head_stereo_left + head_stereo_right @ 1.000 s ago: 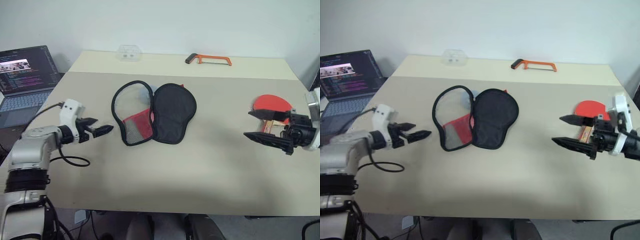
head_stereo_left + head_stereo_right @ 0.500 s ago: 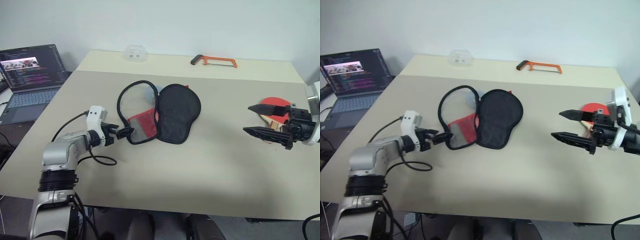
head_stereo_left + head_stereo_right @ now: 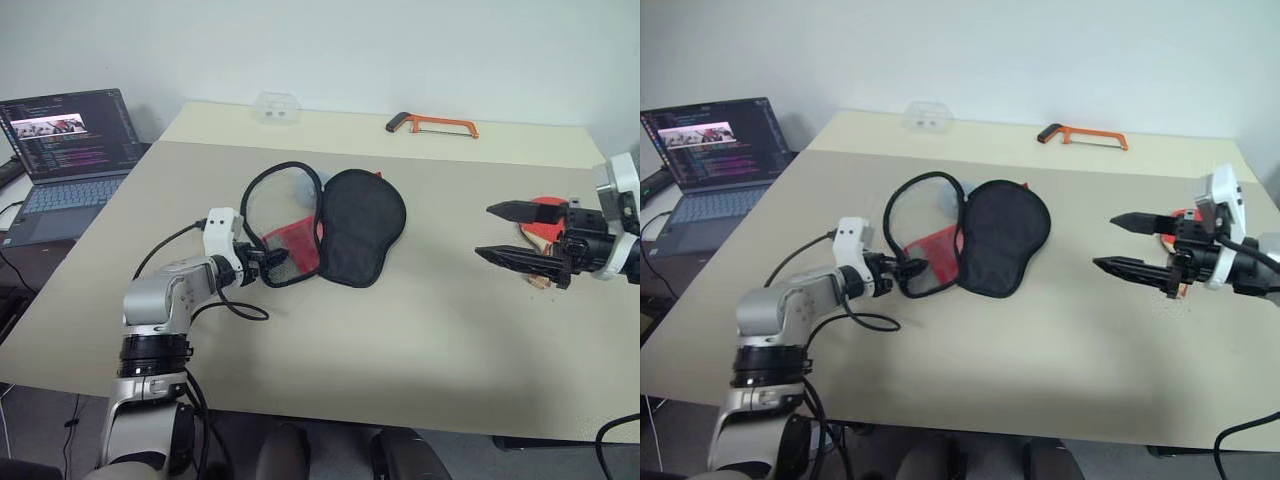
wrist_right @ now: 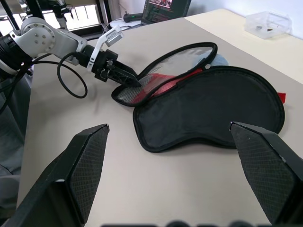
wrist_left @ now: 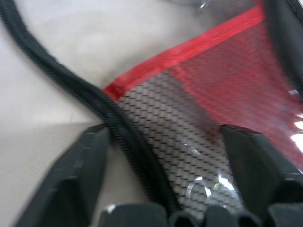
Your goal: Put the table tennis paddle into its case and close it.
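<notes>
Currently, in the head views, the case (image 3: 328, 227) lies unzipped and spread flat at mid-worktop (image 3: 400, 330), and the left end effector (image 3: 272, 265) sits at the near rim of its mesh flap. The right end effector (image 3: 1118, 243) hovers wide open and empty on the far right, just in front of the table tennis paddle (image 3: 542, 215), which rests on the worktop behind its fingers.

In the left wrist view, the fingers (image 5: 80, 165) straddle the black zip edge (image 5: 118, 132) and the mesh pocket (image 5: 189, 127), partly open — not yet clamped. Seat the rim deep between the pads before closing; a shallow pinch on mesh alone would likely slip.

In the right wrist view, both flaps lie open ahead of the spread fingers (image 4: 87, 161). Hold the flap firmly pinned so the pouch cannot slide — then bring the paddle across.
</notes>
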`<state>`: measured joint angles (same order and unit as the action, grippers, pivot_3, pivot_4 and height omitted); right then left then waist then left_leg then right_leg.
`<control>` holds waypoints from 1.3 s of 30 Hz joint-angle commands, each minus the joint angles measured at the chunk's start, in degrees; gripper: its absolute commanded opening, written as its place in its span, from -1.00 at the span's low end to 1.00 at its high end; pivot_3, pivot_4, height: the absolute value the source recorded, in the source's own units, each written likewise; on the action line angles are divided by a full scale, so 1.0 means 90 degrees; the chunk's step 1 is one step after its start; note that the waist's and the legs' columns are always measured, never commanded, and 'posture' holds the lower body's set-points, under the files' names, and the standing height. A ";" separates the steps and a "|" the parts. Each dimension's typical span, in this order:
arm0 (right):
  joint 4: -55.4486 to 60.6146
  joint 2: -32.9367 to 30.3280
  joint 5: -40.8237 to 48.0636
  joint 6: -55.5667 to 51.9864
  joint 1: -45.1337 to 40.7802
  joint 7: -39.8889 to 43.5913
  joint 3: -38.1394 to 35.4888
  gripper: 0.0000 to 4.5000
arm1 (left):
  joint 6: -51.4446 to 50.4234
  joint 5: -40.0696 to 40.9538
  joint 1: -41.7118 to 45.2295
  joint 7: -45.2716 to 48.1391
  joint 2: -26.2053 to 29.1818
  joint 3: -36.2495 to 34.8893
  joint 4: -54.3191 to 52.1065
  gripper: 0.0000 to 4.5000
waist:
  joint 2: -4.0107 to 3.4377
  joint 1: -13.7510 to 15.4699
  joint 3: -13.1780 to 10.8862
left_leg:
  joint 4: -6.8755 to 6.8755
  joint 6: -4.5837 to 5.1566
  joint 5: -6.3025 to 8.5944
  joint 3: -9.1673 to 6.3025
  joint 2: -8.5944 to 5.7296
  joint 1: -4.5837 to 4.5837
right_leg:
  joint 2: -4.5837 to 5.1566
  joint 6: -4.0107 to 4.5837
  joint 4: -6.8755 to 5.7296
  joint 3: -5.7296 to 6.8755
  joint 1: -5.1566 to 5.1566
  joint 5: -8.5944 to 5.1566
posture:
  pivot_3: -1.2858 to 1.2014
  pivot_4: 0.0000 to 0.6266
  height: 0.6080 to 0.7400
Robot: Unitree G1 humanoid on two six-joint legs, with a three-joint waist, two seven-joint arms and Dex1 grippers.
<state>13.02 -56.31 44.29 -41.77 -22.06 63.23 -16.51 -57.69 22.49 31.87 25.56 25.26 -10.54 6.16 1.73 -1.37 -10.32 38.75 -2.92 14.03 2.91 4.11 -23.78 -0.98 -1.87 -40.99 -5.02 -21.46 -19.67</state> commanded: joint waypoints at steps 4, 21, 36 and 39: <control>-0.0072 -0.0004 -0.0085 0.0192 -0.0301 0.0062 0.0049 1.00 | -0.0218 0.0113 -0.0241 -0.0153 -0.0040 -0.0065 -0.0495 -0.39 | 0.0000 -0.0020 0.0000 | -0.0001 0.0001 0.0000 -0.0007 -0.0009 0.0000 | 0.0005 -0.0002 0.0001 -0.0001 0.0000 -0.0001 | 0.03 -0.52 1.00; -0.0091 0.0130 -0.0259 0.0307 -0.0419 0.0041 0.0154 1.00 | 0.0457 0.0052 0.0294 -0.0279 -0.0655 0.0421 -0.0907 -0.99 | 0.0001 -0.0015 -0.0001 | -0.0002 0.0001 0.0001 -0.0038 -0.0032 -0.0009 | 0.0014 -0.0006 0.0010 0.0012 0.0007 -0.0003 | 0.03 -0.52 1.00; 0.0052 0.0126 -0.0258 0.0331 -0.0328 -0.0067 0.0045 1.00 | 0.1514 -0.0807 0.1249 -0.1772 -0.2371 0.0923 0.0210 -0.99 | 0.0003 -0.0015 -0.0002 | -0.0003 0.0001 0.0000 -0.0046 -0.0041 -0.0013 | 0.0015 -0.0010 0.0017 0.0011 0.0009 -0.0003 | 0.03 -0.52 1.00; 0.0066 0.0127 -0.0249 0.0341 -0.0324 -0.0082 0.0054 1.00 | 0.1688 -0.0907 0.1360 -0.2001 -0.2555 0.0890 0.0372 -0.99 | 0.0004 -0.0016 -0.0002 | -0.0004 0.0001 0.0000 -0.0046 -0.0042 -0.0014 | 0.0015 -0.0010 0.0018 0.0010 0.0010 -0.0003 | 0.03 -0.52 1.00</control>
<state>12.10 -54.98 41.61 -39.75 -24.71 62.45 -14.38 -44.43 15.01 42.52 8.63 2.78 -2.25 9.97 1.76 -1.51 -10.35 38.70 -2.91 14.04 2.50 3.73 -23.90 -0.84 -1.97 -40.82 -4.93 -21.38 -19.70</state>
